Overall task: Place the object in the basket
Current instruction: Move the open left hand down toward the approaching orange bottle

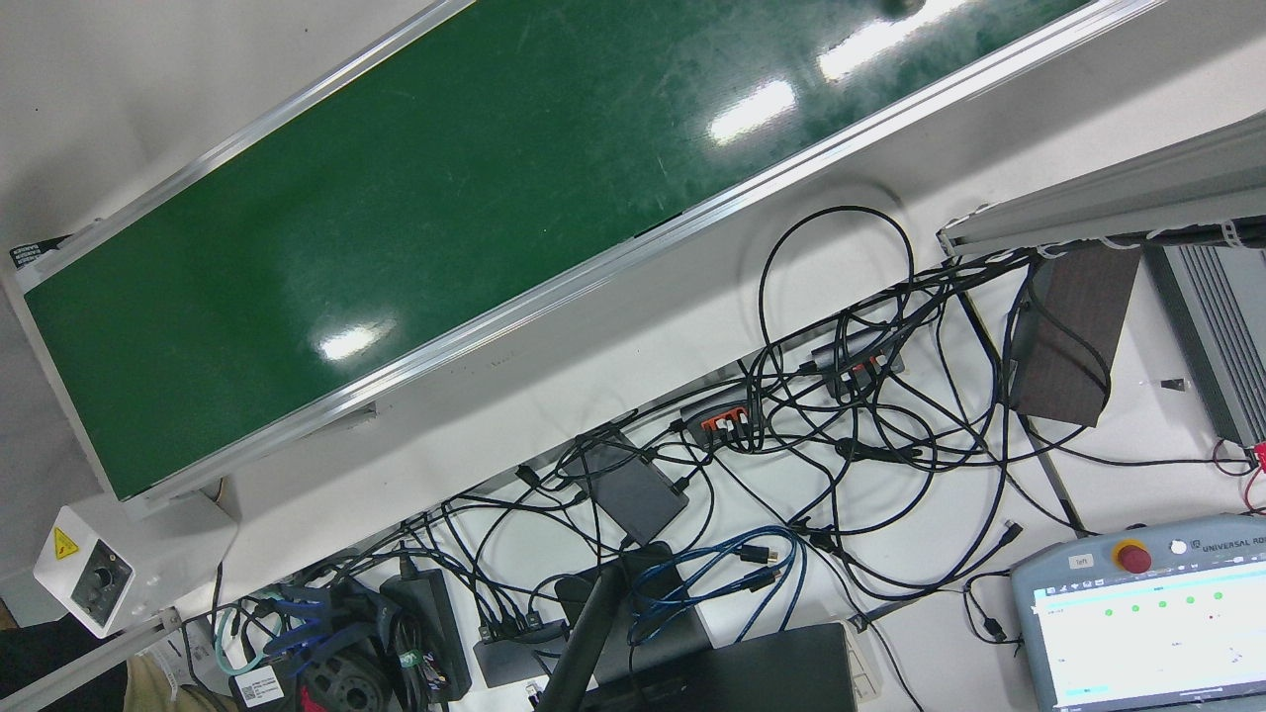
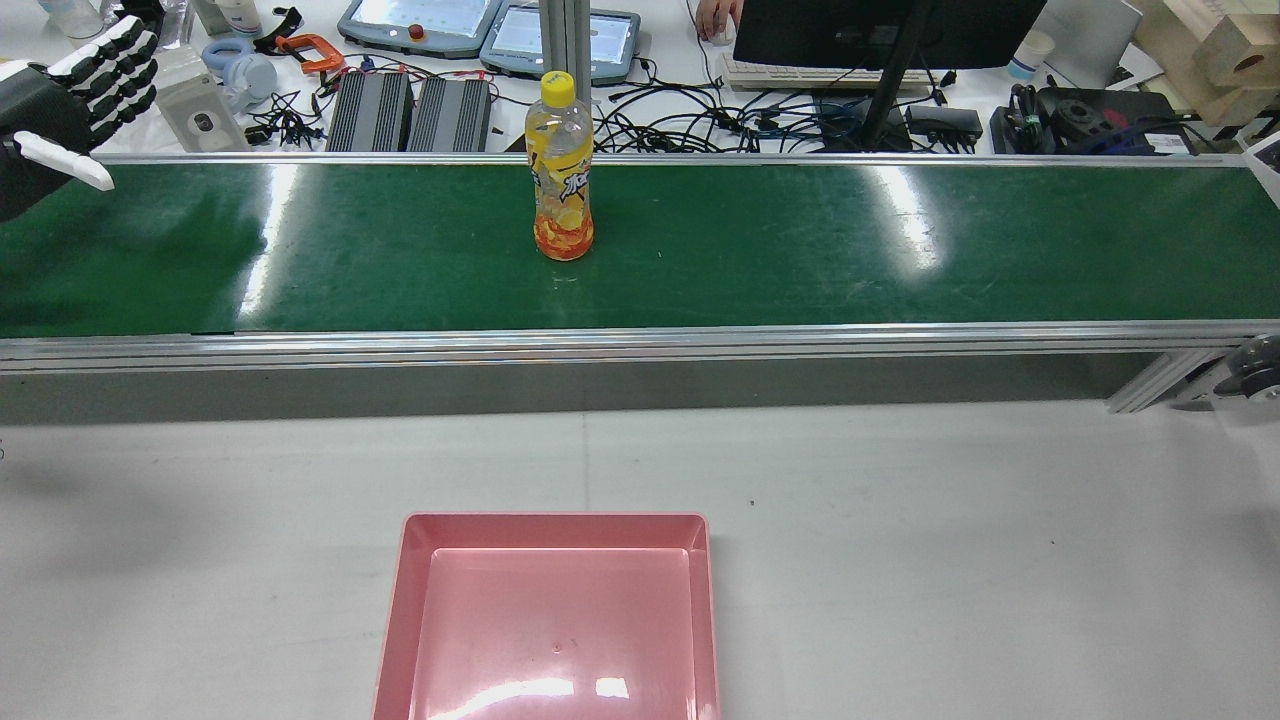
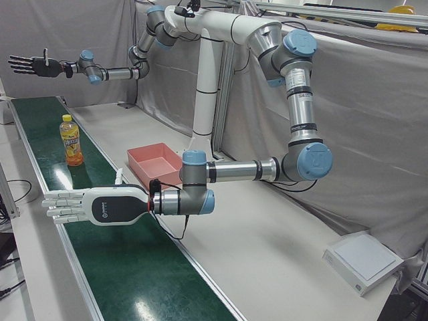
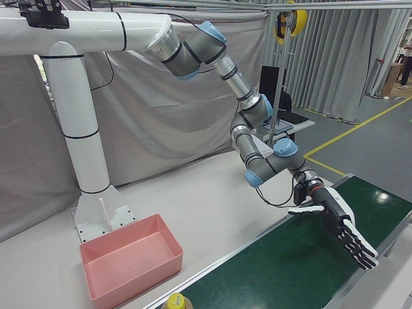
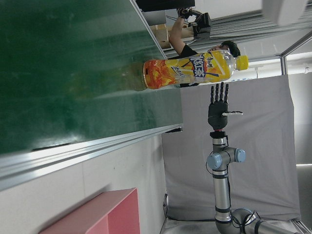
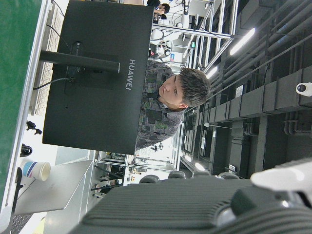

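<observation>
Orange drink bottle [image 2: 560,170] upright on belt; pink basket [image 2: 555,610] empty.

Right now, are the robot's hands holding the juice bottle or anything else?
No. The left hand and the right hand are both open and empty. The bottle stands alone on the green belt.

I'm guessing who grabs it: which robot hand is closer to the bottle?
The left hand, at the rear view's left edge; the right hand lies outside that view, farther from the bottle.
</observation>
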### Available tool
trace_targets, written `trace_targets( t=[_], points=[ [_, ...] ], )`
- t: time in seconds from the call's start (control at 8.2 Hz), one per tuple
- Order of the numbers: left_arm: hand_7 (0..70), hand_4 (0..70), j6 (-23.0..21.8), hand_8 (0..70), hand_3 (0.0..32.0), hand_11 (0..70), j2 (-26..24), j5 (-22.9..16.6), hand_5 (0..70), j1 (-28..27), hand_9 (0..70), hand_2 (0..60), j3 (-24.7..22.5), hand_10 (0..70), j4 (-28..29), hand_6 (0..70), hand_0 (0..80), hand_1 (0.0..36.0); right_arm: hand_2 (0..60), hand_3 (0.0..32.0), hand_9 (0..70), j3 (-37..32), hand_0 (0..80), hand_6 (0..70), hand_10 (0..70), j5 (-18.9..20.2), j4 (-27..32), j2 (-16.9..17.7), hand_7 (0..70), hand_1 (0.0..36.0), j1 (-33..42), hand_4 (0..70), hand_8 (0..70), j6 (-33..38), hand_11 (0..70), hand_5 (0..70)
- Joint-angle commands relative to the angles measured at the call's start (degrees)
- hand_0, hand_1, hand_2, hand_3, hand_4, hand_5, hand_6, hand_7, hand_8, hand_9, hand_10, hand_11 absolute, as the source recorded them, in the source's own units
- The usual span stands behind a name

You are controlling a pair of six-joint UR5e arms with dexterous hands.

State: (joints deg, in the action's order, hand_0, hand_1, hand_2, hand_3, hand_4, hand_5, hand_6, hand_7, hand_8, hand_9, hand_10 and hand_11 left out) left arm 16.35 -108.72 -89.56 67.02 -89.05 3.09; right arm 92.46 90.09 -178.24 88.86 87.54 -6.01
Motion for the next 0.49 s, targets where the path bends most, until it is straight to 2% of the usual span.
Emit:
trace_targets(
  t=[0.0, 0.12, 0.37],
  points=[
    [0.0, 0.0, 0.00, 0.0, 0.0, 0.0, -2.10, 0.09, 1.8, -1.01, 0.0, 0.0, -0.51, 0.0, -1.06, 0.0, 61.6, 11.0, 0.0, 0.0, 0.0, 0.00, 0.0, 0.0, 0.0, 0.00, 0.00, 0.00, 0.0, 0.0, 0.00, 0.0, 0.0, 0.03, 0.0, 0.0],
    [0.0, 0.0, 0.00, 0.0, 0.0, 0.0, -2.37, 0.52, 2.1, -4.84, 0.0, 0.0, -0.08, 0.0, -1.24, 0.0, 62.3, 11.4, 0.0, 0.0, 0.0, 0.00, 0.0, 0.0, 0.0, 0.00, 0.00, 0.00, 0.0, 0.0, 0.00, 0.0, 0.0, 0.03, 0.0, 0.0],
    [0.0, 0.0, -0.09, 0.0, 0.0, 0.0, -3.51, 2.81, 1.5, -6.99, 0.0, 0.0, -0.24, 0.0, -1.86, 0.0, 62.2, 11.3, 0.0, 0.0, 0.0, 0.00, 0.0, 0.0, 0.0, 0.00, 0.00, 0.00, 0.0, 0.0, 0.00, 0.0, 0.0, -0.06, 0.0, 0.0]
  ],
)
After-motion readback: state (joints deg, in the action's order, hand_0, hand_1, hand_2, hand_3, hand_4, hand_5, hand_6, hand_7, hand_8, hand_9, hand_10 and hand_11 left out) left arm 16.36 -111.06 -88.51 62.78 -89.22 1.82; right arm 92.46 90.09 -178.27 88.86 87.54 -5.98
